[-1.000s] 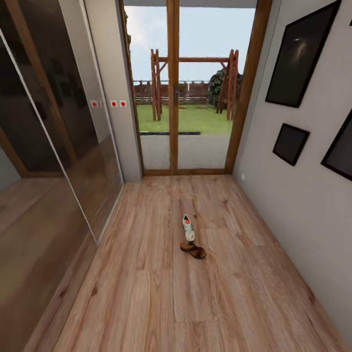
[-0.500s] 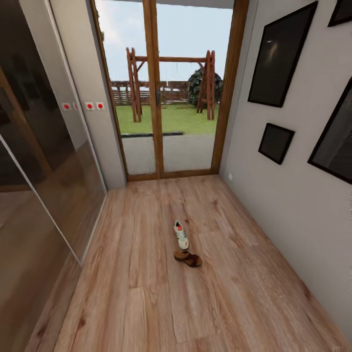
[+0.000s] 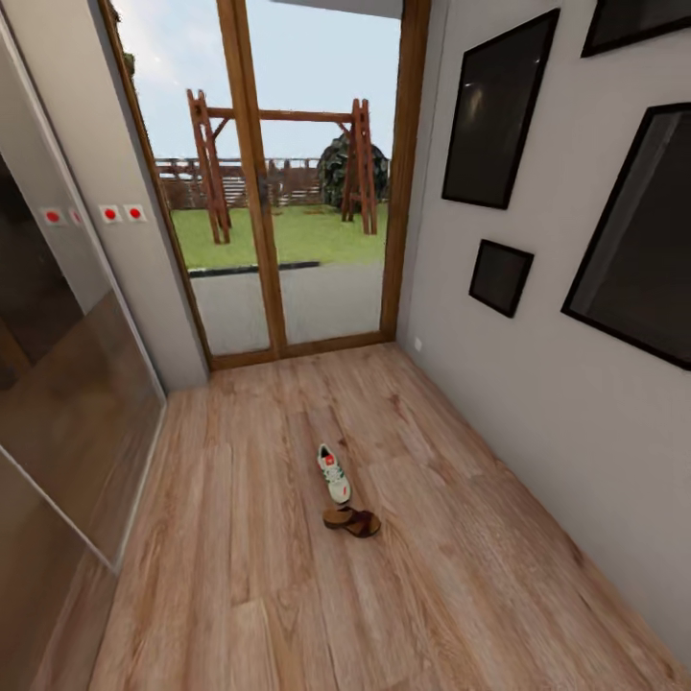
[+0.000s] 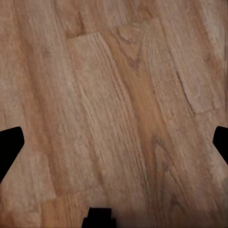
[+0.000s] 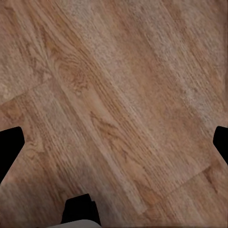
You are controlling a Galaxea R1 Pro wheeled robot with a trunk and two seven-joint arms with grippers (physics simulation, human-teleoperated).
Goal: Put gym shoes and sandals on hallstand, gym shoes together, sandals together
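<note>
Gym shoe [image 3: 333, 473]: one white lace-up sneaker with a red patch, lying on the corridor floor [image 3: 240, 576] near the middle of the hall, its length running toward the glass door.

Sandal [image 3: 351, 521]: one dark reddish-brown sandal with a tan sole, on the floor just beside the nearer end of the gym shoe, turned crosswise to it; whether the two touch cannot be told at this size.

Corridor floor: light brown wood-grain planks, running from the near edge of the head view up to the door threshold.

Glass door [image 3: 278, 192]: double, wooden-framed, at the far end of the corridor; through it a lawn and a wooden swing frame [image 3: 283, 158].

Wall on the right: pale, hung with dark framed pictures [image 3: 497, 115], one small frame [image 3: 499, 276] lowest among them.

Wall on the left: glossy mirrored panels [image 3: 67, 384] reflecting the floor; small white switch plates with red dots [image 3: 122, 213] beside the door.

Left gripper [image 4: 114, 142]: in the left wrist view the dark fingertips [image 4: 9, 145] stand wide apart at the picture's edges, released, with bare floor planks between them.

Right gripper [image 5: 114, 142]: in the right wrist view the fingertips [image 5: 9, 142] likewise spread wide, released, grasping nothing, over bare planks
</note>
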